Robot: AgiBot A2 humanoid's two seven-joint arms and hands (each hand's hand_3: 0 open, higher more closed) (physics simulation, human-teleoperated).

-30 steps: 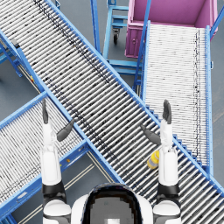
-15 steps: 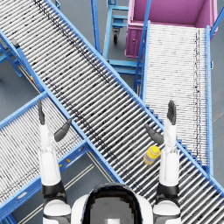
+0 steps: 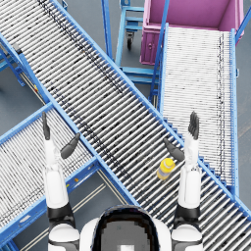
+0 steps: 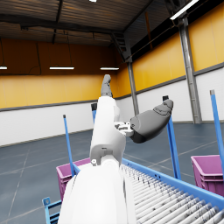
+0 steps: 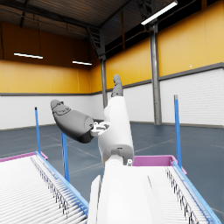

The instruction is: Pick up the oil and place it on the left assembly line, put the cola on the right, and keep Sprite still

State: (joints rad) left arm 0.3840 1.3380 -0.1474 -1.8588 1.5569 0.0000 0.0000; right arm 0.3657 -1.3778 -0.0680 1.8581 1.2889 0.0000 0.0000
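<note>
Nearest you, both hands are spread and empty: your left hand [image 3: 54,142] hangs by the diagonal conveyor's [image 3: 98,98] left edge, and your right hand [image 3: 187,142] is over its rollers, just beside the yellow oil bottle [image 3: 165,168] that seems to stand upright on it. Expect a light, stiff, slick bottle, so wrap its round body, not its top. Farther up that conveyor no cola or Sprite shows, and neither wrist view catches the bottle.
</note>
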